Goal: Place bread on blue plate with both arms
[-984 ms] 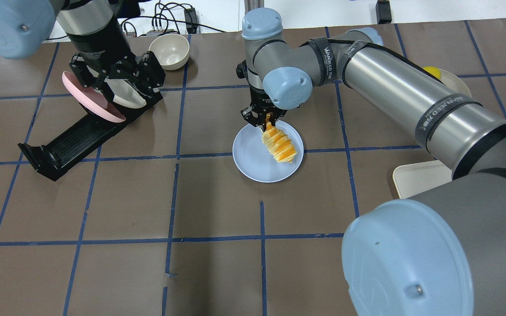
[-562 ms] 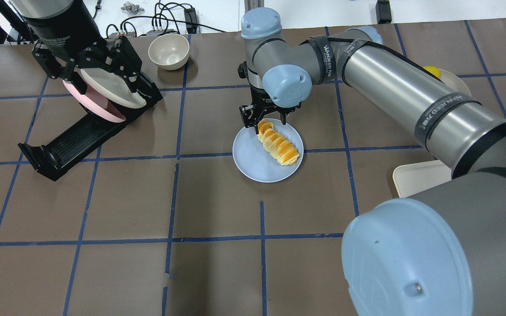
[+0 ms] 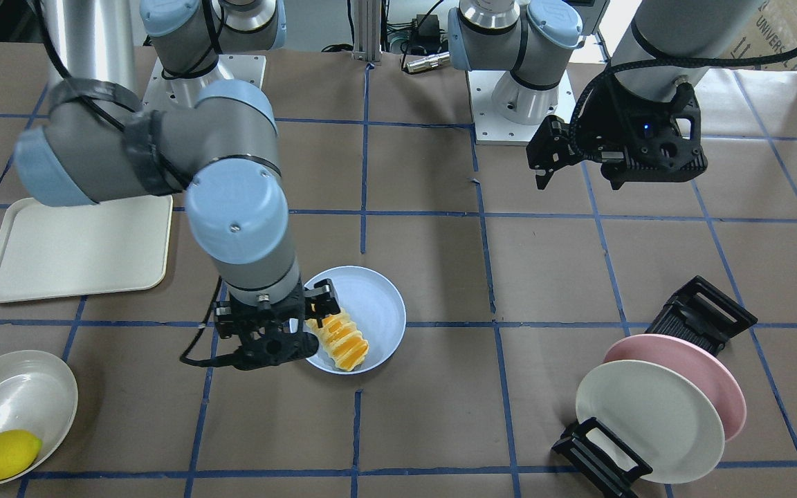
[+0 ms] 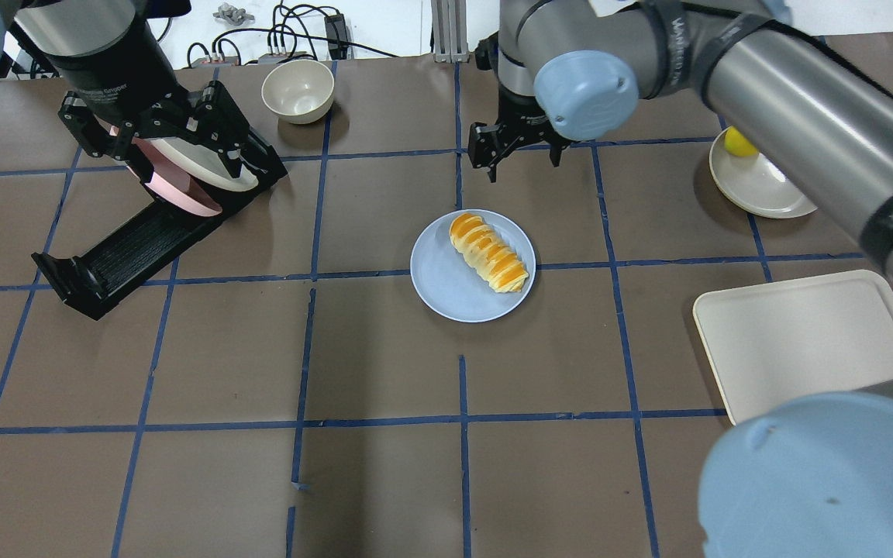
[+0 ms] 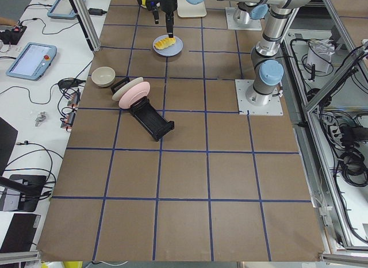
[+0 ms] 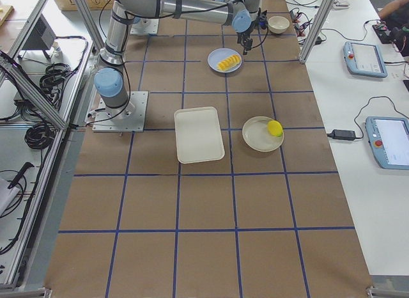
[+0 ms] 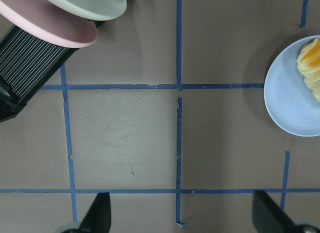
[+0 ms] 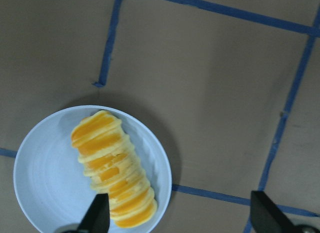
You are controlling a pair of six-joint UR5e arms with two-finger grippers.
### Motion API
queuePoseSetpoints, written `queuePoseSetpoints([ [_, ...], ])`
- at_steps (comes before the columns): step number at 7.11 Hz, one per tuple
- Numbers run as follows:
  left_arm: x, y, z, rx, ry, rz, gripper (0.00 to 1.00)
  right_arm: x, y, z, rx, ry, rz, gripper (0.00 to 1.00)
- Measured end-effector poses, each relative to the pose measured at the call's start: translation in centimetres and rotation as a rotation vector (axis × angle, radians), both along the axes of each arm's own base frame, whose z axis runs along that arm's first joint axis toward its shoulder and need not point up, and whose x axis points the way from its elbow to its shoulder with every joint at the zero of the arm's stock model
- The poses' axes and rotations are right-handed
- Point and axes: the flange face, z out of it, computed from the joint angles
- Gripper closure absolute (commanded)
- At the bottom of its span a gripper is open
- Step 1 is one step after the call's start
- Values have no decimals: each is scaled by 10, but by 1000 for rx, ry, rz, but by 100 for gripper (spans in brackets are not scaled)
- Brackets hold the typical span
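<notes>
Nearest the robot's edge of the counter (image 4: 384, 480), on the side toward its right end, a cream tray (image 4: 811, 341) lies flat.

Farther in, about midway along the counter, sits the blue plate (image 4: 439, 287). The bread (image 4: 489, 252) lies wholly inside it, on the half toward the right end. Its length runs slantwise from the plate's far rim toward the near right, and it touches nothing but the plate.

The right end effector (image 4: 516, 155) hangs in the air over the plate's right side, clear of the bread. Its wrist view shows the fingertips (image 8: 100, 215) spread wide with nothing between them, so it is open and holds nothing.

Toward the left end, a black rack (image 4: 105, 260) lies at a slant on the counter. At its far end a pink plate (image 4: 183, 198) and a cream-white plate (image 4: 222, 174) lean on edge against each other, the cream-white one on the far side.

The left end effector (image 4: 148, 128) hangs high over that part of the counter. Its fingertips (image 7: 100, 215) are also wide apart over bare brown surface, so it too is open and holds nothing.

Beyond the tray, toward the right end, a shallow cream dish (image 4: 764, 190) holds a yellow lemon (image 4: 739, 142) at its far rim.

Closest to the far edge, on the left half, stands a small cream bowl (image 4: 298, 91).
</notes>
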Motion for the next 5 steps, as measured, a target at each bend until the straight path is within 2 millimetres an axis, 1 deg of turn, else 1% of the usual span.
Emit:
queuePoseSetpoints([
  [1, 1, 1, -2, -4, -1, 0, 0, -38, 20, 32, -32, 21, -43, 0],
  [2, 3, 2, -3, -8, -2, 0, 0, -71, 53, 61, -63, 43, -79, 0],
  [3, 4, 2, -3, -9, -3, 0, 0, -95, 90, 81, -86, 52, -102, 0],
  [4, 5, 2, -3, -9, -4, 0, 0, -109, 123, 91, -102, 53, -113, 0],
  [5, 6, 2, -3, -9, -4, 0, 0, -114, 145, 95, -111, 50, -119, 0],
])
